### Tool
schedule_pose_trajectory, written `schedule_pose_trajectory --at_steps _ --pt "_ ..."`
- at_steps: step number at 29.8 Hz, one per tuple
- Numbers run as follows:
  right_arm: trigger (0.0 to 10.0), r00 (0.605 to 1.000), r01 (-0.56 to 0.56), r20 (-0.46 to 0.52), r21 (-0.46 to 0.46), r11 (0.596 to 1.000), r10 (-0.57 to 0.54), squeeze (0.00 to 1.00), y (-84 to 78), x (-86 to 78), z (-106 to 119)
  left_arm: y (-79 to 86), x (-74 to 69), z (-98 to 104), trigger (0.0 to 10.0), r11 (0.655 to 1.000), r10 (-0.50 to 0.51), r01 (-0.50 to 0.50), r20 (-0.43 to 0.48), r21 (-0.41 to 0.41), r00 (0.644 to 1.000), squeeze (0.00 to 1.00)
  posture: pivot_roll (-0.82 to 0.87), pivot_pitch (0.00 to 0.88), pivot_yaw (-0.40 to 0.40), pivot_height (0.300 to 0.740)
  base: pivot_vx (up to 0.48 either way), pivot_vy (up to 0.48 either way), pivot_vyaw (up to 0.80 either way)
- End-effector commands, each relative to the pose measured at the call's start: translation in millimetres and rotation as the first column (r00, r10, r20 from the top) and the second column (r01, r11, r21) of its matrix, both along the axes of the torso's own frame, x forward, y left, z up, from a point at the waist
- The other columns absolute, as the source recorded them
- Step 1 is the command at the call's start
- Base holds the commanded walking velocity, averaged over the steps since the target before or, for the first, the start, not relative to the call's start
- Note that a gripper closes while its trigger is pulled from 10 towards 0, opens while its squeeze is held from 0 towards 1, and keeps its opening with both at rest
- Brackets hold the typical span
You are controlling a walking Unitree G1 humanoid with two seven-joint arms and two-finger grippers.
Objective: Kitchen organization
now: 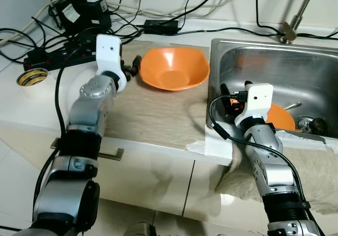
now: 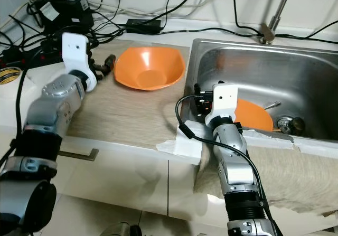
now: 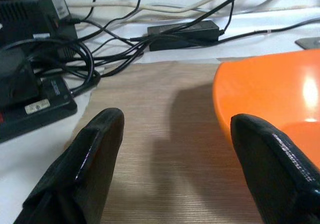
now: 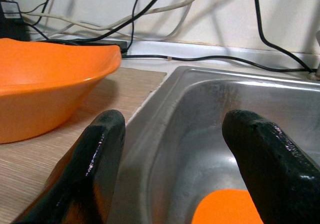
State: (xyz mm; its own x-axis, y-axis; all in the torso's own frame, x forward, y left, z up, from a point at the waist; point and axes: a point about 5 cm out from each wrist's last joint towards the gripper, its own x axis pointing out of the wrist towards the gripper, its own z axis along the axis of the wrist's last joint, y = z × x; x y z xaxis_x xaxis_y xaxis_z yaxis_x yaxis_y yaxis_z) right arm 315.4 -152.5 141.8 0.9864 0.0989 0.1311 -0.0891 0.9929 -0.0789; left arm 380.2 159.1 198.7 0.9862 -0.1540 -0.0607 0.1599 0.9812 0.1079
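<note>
Far left on the white counter [image 1: 31, 106]: a roll of tape [image 1: 31, 77], black with yellow lettering, lying flat near the edge. Just behind it, a black power strip [image 1: 53, 58] and a black adapter box [image 1: 84, 9] amid a tangle of black cables (some running along the wall toward the tap).

Next, the left gripper [image 3: 172, 149], raised over the beige mat [image 1: 148, 114], fingers spread wide with nothing between them. One fingertip [image 3: 265, 149] just beside the rim of the large orange bowl [image 1: 173, 68], contact impossible to judge; the other fingertip over bare mat.

Orange bowl sitting upright on the mat, near its back edge, close to the left wall of the steel sink [image 1: 317, 72]. A flat black power brick [image 1: 161, 26] behind the bowl by the wall.

Further right, the right gripper [image 4: 175, 154], poised by the sink's left rim, fingers apart and holding nothing: both fingers above the basin, the left one just inside the rim.

Inside the basin, a second orange dish [image 1: 282, 117], lying on the bottom partly behind the right wrist, with a metal utensil handle [image 1: 292, 106] poking out across it. Drain [image 1: 311, 124] just right of that dish. Tap base [image 1: 289, 32] at the back rim. A beige towel [image 1: 317, 178] draped over the counter front below the sink.
</note>
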Motion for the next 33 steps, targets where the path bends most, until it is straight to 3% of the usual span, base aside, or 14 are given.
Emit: schedule_pose_trajectory --at_steps 1,14,17,33 --pt "10.0 1.000 -0.001 -0.001 -0.002 1.000 0.001 0.00 0.9 0.2 -0.9 2.4 0.4 7.1 10.0 0.999 0.014 -0.016 0.046 0.045 0.999 0.00 -0.05 0.000 0.042 0.732 0.000 0.000 0.00" --pt "10.0 0.999 0.021 0.042 0.029 0.999 -0.022 0.00 -3.3 0.7 8.0 22.1 -5.8 -0.2 10.0 0.996 0.074 -0.079 0.136 0.028 0.988 0.00 -0.05 0.000 0.046 0.732 0.000 0.000 0.00" --pt "10.0 0.998 0.024 0.060 0.038 0.999 -0.026 0.00 -4.8 3.4 14.9 28.1 -6.8 -5.0 10.0 0.996 0.085 -0.086 0.119 0.005 0.989 0.00 -0.05 0.000 0.046 0.732 0.000 0.000 0.00" --pt "10.0 0.996 0.010 0.093 0.077 0.997 -0.017 0.00 1.2 24.1 33.1 19.2 -1.4 -3.7 10.0 0.999 0.029 -0.027 0.107 -0.021 0.994 0.00 -0.08 0.000 0.073 0.732 0.000 0.000 0.00"
